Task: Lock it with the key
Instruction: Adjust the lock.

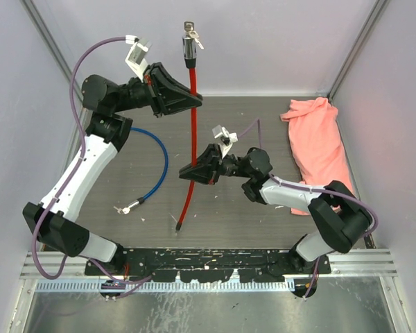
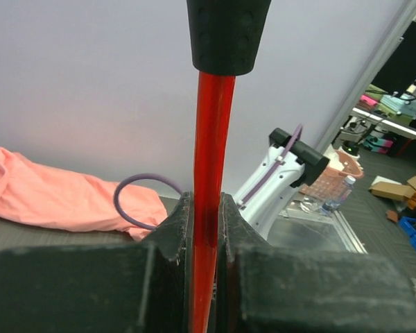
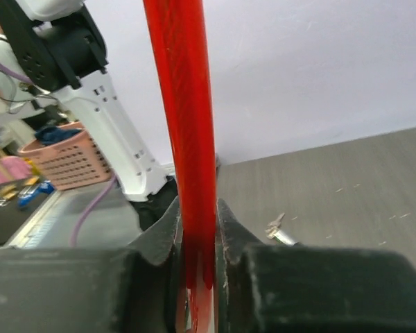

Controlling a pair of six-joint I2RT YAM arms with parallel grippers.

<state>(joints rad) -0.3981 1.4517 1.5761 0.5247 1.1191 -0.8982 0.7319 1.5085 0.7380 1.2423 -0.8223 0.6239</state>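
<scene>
Left gripper [image 1: 193,101] pinches the glossy red cable [image 1: 192,135] under its silver cylindrical lock head [image 1: 189,48], keys [image 1: 191,28] on top. Right gripper [image 1: 188,172] clamps it lower, hanging upright. Thin blue cable [image 1: 160,165] and crumpled pink cloth [image 1: 317,139] on the table [image 1: 263,118].

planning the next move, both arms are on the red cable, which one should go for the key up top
Right, probably. The left gripper clamps the red cable just under the lock head, steadying it; the right gripper grips lower down and could let go to reach the key.
</scene>
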